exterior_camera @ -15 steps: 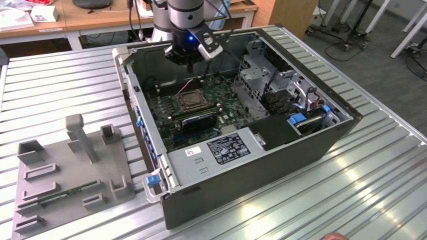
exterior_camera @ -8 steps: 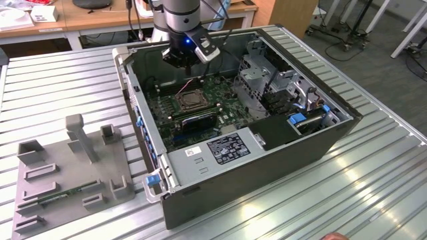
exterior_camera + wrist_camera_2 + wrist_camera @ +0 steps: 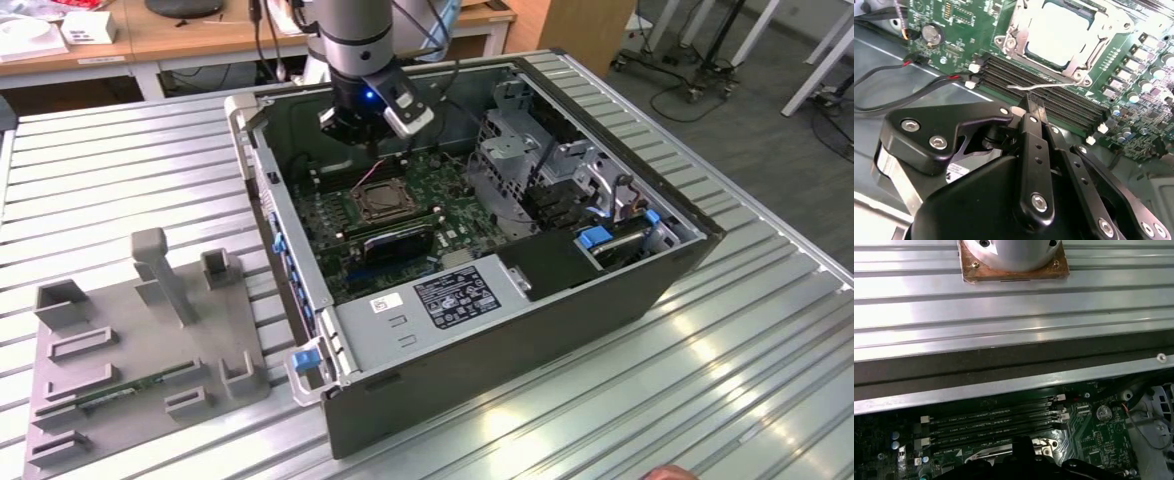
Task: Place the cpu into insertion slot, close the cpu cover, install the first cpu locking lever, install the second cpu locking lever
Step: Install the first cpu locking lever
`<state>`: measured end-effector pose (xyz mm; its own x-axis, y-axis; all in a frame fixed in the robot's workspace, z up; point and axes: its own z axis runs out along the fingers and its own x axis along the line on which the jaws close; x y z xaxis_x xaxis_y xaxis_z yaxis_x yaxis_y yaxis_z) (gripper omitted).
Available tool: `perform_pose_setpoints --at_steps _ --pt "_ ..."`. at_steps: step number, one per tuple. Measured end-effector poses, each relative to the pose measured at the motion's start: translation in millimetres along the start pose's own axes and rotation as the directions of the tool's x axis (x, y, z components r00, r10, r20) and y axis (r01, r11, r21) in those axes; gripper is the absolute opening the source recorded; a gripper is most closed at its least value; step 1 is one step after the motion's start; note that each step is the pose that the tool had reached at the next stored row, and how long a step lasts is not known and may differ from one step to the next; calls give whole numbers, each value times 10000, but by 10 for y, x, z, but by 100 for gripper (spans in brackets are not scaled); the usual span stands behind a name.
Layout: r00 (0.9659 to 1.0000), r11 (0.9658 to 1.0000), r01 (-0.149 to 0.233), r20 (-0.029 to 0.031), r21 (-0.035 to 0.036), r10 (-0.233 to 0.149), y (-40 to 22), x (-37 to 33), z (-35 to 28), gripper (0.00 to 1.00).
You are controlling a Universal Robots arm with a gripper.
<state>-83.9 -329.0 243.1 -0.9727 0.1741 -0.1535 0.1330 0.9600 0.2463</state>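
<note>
The cpu point(image 3: 1056, 32) lies flat in the insertion slot point(image 3: 379, 200) on the green motherboard point(image 3: 441, 185), its top bright with glare. The cpu cover point(image 3: 1081, 70), a silvery frame, lies down around it. A thin silvery locking lever point(image 3: 1044, 85) sticks out along the socket's edge, over the memory slots point(image 3: 1064, 102). My gripper point(image 3: 1034, 106) is shut with nothing between its fingers, its narrow tip just short of that lever. In the exterior view the gripper point(image 3: 355, 138) hangs inside the open computer case, behind the socket. Its black body point(image 3: 1021, 452) also shows in the first wrist view.
The case point(image 3: 587, 290) lies open on a ribbed metal table point(image 3: 747, 380). A drive cage point(image 3: 527, 160) stands at the exterior view's right of the socket. Red and black cables point(image 3: 884, 95) run near the gripper. A grey fixture tray point(image 3: 134, 340) sits at the exterior view's left.
</note>
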Motion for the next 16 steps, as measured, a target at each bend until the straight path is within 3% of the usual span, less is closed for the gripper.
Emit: perform_pose_setpoints --at_steps 11,16 --pt "10000 10000 12 64 -12 -12 -59 63 176 11" --pt "10000 10000 6 65 -11 -6 -6 77 229 11"
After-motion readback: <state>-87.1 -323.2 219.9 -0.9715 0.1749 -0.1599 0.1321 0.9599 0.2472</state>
